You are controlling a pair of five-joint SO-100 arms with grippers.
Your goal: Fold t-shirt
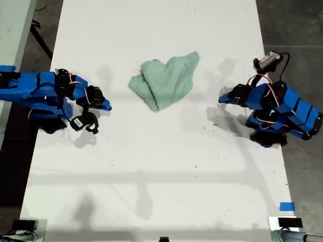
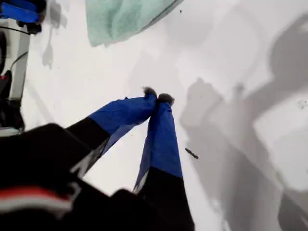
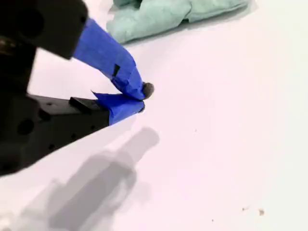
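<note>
White table (image 1: 151, 166), crumpled t-shirt (image 1: 165, 80), both claws closed (empty)

White table (image 1: 151, 166), blue tape scrap (image 1: 286, 206) near exterior view's lower right.

Our t-shirt (image 1: 165, 80) is plain pale mint-green on a white table (image 1: 151, 161) — our arms blue and black, fingers (image 2: 161, 139) blue-taped.
</note>
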